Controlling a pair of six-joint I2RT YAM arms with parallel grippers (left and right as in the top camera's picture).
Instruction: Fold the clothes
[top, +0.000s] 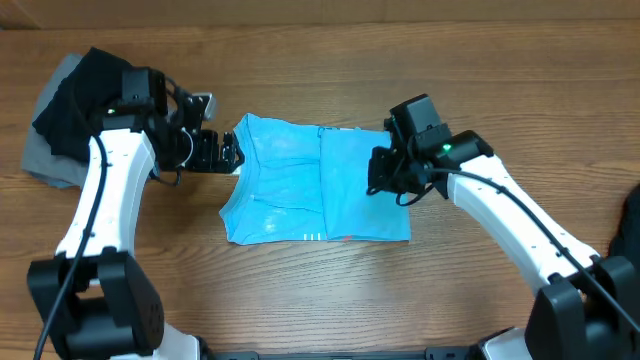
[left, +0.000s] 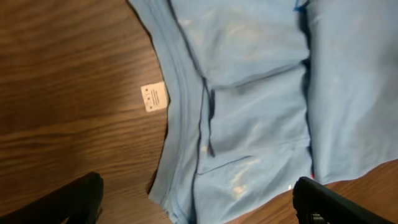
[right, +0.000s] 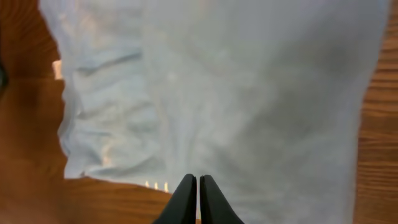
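Note:
The light blue T-shirt (top: 315, 180) lies folded into a rough rectangle in the middle of the wooden table. It fills the left wrist view (left: 261, 99), where its small white tag (left: 154, 97) rests on the wood beside its hem, and the right wrist view (right: 217, 93). My left gripper (top: 228, 152) is open at the shirt's left edge, its fingers (left: 196, 202) spread either side of the hem with nothing between them. My right gripper (top: 377, 180) is shut and empty over the shirt's right part (right: 198, 186). Black and grey garments (top: 65, 110) lie piled at the far left.
A dark object (top: 630, 225) shows at the right edge of the table. Bare wood (top: 320, 290) runs along the table's front.

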